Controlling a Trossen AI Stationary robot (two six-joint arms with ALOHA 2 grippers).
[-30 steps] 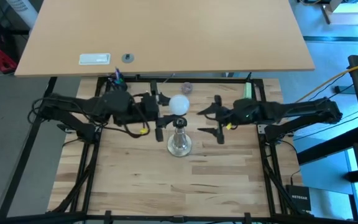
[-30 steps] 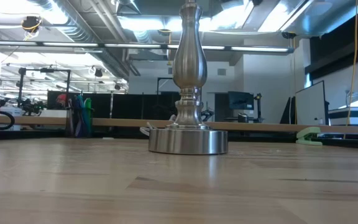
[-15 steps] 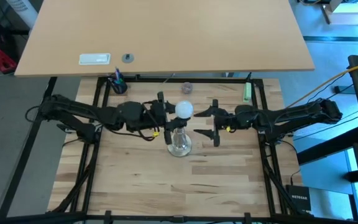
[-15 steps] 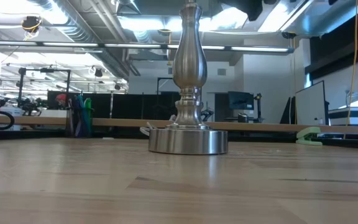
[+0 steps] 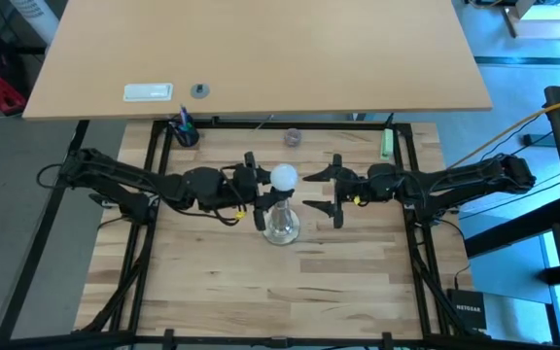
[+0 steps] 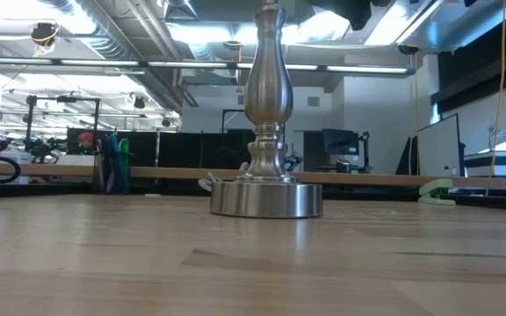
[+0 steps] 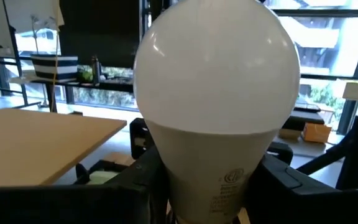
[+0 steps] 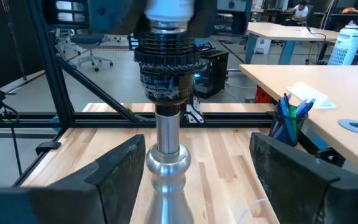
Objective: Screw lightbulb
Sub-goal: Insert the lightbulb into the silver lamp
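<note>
The white frosted lightbulb (image 5: 283,177) stands upright over the dark socket (image 8: 166,62) of the silvery stand (image 5: 280,226), held by my left gripper (image 5: 261,185), which comes from the table's left. In the right wrist view the bulb's narrow base (image 8: 168,17) sits at the socket's mouth. My right gripper (image 5: 334,191) is open just right of the stand. Its fingers (image 8: 114,171) point at the stand's column (image 8: 165,155) without touching it. The stand rests on its round base (image 6: 266,198) on the table. My left gripper pinches the bulb's tapering neck (image 7: 211,186), below the round globe, between its two fingers (image 7: 135,186). The fingers come level from the table's left. The bulb stands upright, globe up, base down at the top of the stand's socket.
A cup of pens (image 5: 184,132), a small greyish knob (image 5: 292,138) and a green thing (image 5: 387,144) lie along the table's far edge. A larger table beyond holds a white box (image 5: 149,92) and a round disc (image 5: 199,90). Bare wood lies near the front edge.
My left gripper has lowered the bulb to the stand's socket. My right gripper has gone slightly left toward the stand and stayed open.
</note>
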